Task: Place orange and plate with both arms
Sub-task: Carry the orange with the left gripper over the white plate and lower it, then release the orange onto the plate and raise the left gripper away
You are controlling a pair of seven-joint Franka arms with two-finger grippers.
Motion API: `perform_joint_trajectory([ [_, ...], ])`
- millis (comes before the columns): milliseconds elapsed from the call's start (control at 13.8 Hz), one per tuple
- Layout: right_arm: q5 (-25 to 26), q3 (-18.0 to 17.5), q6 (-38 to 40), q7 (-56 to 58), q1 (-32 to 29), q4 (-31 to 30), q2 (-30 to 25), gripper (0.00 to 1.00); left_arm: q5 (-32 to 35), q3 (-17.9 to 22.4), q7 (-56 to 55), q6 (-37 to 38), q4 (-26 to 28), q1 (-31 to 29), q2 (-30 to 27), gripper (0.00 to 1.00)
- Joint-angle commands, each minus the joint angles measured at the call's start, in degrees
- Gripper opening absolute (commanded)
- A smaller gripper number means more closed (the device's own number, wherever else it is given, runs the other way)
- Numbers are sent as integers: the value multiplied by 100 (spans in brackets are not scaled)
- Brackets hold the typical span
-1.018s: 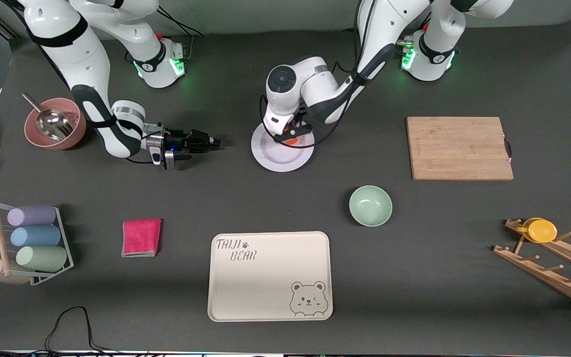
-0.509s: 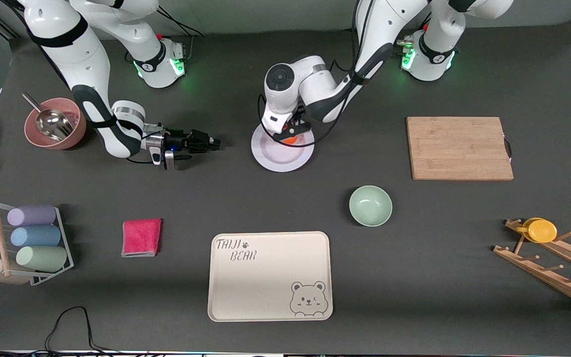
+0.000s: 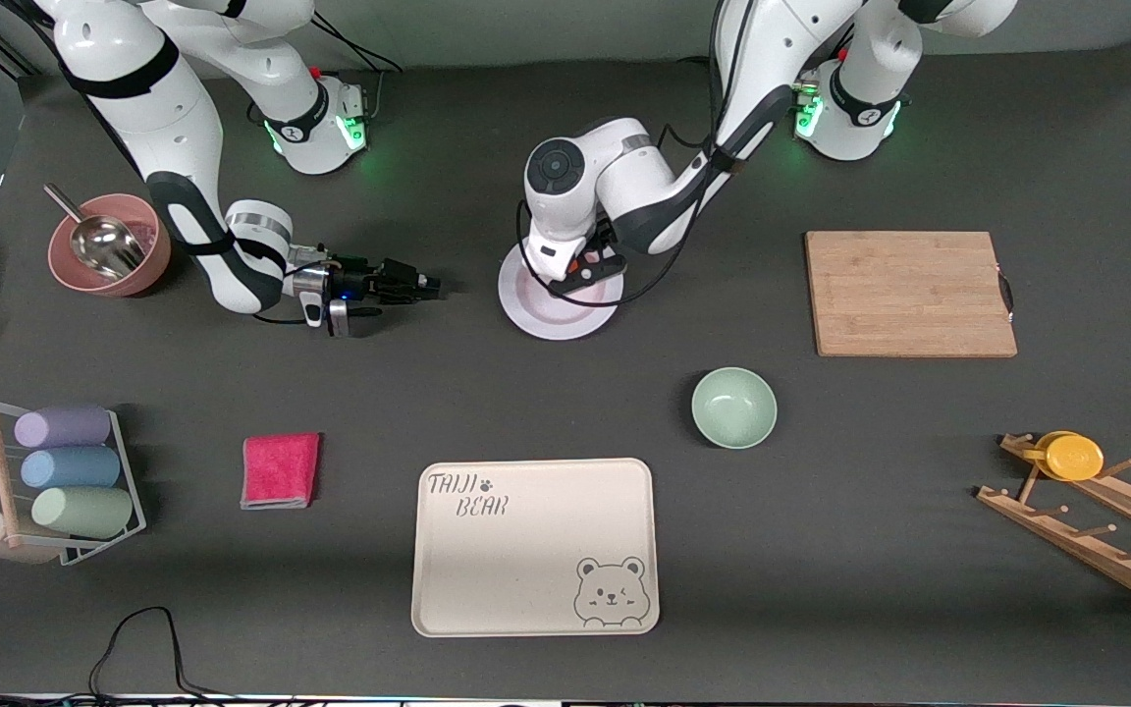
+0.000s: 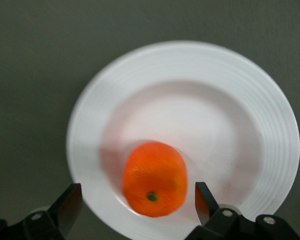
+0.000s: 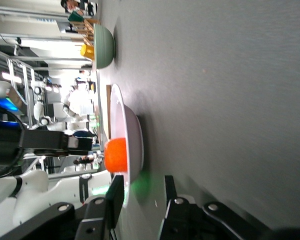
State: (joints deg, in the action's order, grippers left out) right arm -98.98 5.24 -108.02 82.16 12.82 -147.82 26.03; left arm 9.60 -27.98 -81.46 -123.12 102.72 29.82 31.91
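Observation:
The white plate (image 3: pixel 551 312) lies on the dark table midway between the arms' bases. The orange (image 4: pixel 155 185) rests on it, a little off centre, stem end up. My left gripper (image 3: pixel 586 272) hangs just over the orange and hides most of it in the front view. In the left wrist view the left gripper (image 4: pixel 137 200) is open, one finger on each side of the orange and clear of it. My right gripper (image 3: pixel 431 286) is low over the table beside the plate, toward the right arm's end, open and short of the rim. The right wrist view shows the right gripper (image 5: pixel 142 187), plate (image 5: pixel 132 131) and orange (image 5: pixel 116 155).
A pale-green bowl (image 3: pixel 733 407) and a wooden cutting board (image 3: pixel 909 293) lie toward the left arm's end. The beige bear tray (image 3: pixel 534 546) and a pink cloth (image 3: pixel 280 469) are nearer the camera. A pink bowl with a scoop (image 3: pixel 109 245) sits beside the right arm.
My left hand has shifted a little over the plate and now covers more of the orange. My right gripper has edged slightly toward the plate.

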Motion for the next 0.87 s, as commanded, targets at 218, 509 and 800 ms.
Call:
perform_joint_trajectory([
  [218,-1113,-32,-79,160,887,227,297,39,-229,-23,1524,1929,-330,-1265,-1449,100],
  [509,-1869,-32,-96,160,1433,402,420,39,-441,4,3132,3056,-937,-2478,-1845,100],
  [800,-2273,-277,-289,160,1565,569,499,39,-459,47,4977,3558,-912,-3876,-2391,100],
])
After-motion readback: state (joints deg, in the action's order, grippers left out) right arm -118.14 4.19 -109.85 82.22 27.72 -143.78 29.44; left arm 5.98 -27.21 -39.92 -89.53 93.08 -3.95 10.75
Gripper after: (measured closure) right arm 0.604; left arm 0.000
